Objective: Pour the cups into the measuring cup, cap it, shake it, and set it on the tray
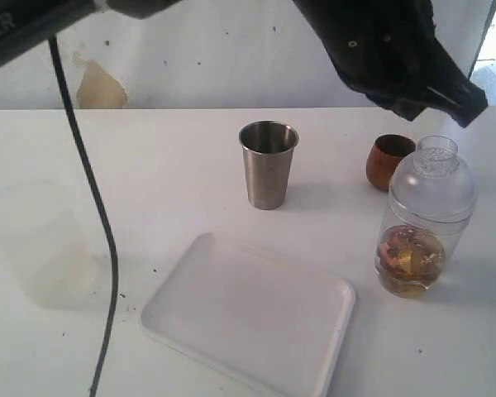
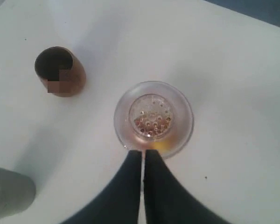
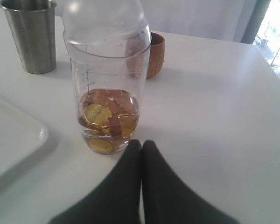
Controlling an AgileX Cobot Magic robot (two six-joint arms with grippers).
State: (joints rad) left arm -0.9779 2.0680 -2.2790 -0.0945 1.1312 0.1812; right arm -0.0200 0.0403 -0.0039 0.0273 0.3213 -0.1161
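- White desk under a white wall that carries a tan stain.
- Writing: pale letters on the dark arm casing at the exterior view's upper left corner are cut off and unreadable. Fine graduation marks run up the measuring cup; no figure can be read.
- Left gripper: fingers pressed together, holding nothing. It looks straight down on the clear domed lid that caps the measuring cup. Contact cannot be judged.
- Right gripper: fingers together, empty, well above the desk and in front of the measuring cup. Whether they touch is not clear.
- The measuring cup stands upright on the desk, right of the tray and apart from it, with gold round pieces and brown pieces in its bottom.
- The steel tumbler stands behind the tray. The wooden cup is just behind the measuring cup.
- The frosted cup, far left, nearly melts into the desk (only a faint outline shows).
- A blurred patch covers part of the wooden cup in the left wrist view.
- A dark arm overhangs the measuring cup, and a black cable drops across the left side.
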